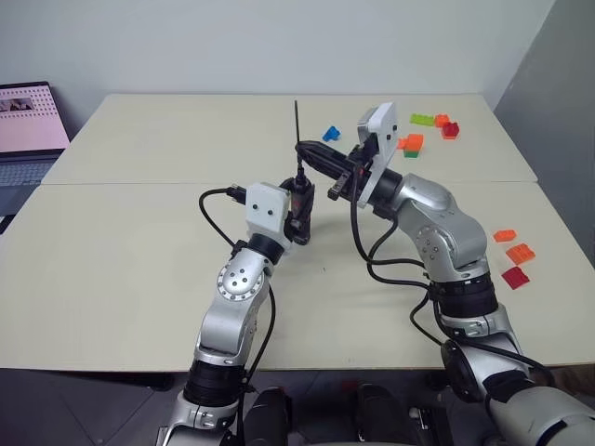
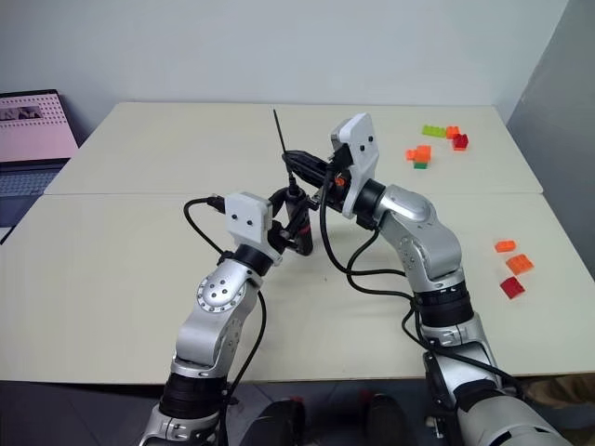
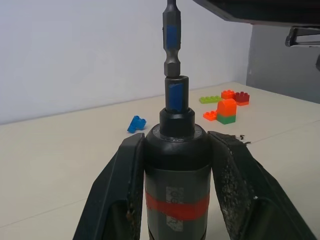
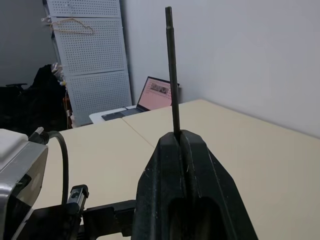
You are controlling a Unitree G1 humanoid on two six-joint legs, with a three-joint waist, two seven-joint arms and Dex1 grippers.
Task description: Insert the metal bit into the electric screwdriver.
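Observation:
My left gripper (image 1: pixel 299 206) is shut on the electric screwdriver (image 3: pixel 176 170), a dark pen-shaped body with a red band, held upright with its blue-marked chuck (image 3: pixel 175 95) on top. Above it my right gripper (image 1: pixel 305 150) is shut on the metal bit (image 1: pixel 297 121), a thin dark rod that stands upright over the closed fingertips (image 4: pixel 192 150). In the left wrist view the bit's lower hex end (image 3: pixel 172 62), with a blue band, sits right at the mouth of the chuck. I cannot tell how deep it goes in.
Both hands hover over a beige table (image 1: pixel 139 251). Coloured bricks lie at the back: a blue one (image 1: pixel 331 134), an orange-green stack (image 1: pixel 410 144), and green-orange-red ones (image 1: pixel 435 121). More orange and red bricks (image 1: pixel 513 253) lie near the right edge. A laptop (image 1: pixel 28 139) stands at far left.

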